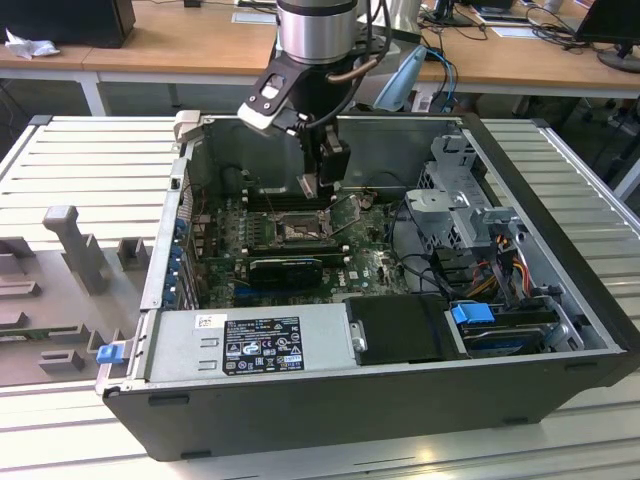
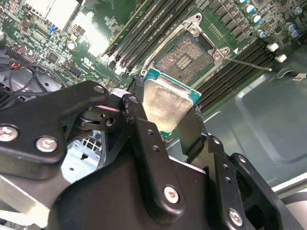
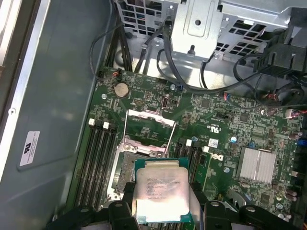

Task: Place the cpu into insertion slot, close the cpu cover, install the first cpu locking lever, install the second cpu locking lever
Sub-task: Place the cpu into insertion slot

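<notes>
Tool with cpu — above insertion slot

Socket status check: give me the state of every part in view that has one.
gripper: shut on the cpu.
cpu: held above the board, not seated.
insertion slot: empty, pin field exposed.
cpu cover: open, swung up.
locking lever: unhooked, clear of the slot.
computer case: side open.
</notes>
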`<state>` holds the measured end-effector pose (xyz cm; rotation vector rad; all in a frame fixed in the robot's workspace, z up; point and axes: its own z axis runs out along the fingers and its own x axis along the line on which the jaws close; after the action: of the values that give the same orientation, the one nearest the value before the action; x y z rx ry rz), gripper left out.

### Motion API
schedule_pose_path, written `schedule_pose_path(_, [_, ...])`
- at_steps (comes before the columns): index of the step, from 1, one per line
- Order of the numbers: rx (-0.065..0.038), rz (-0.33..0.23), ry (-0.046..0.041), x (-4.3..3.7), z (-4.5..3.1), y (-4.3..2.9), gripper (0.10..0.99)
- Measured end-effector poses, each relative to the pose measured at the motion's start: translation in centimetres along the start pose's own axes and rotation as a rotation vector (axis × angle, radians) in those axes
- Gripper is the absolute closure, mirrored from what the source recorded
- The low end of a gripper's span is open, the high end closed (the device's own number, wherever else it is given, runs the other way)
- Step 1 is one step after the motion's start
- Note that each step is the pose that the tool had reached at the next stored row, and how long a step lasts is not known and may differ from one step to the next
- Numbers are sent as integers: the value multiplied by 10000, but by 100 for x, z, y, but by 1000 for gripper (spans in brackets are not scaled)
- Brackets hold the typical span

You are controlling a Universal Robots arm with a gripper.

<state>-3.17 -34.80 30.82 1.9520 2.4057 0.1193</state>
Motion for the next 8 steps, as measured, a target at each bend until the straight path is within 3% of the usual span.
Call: schedule_pose_path(8, [-12,1134,-121,2,45,-21,561])
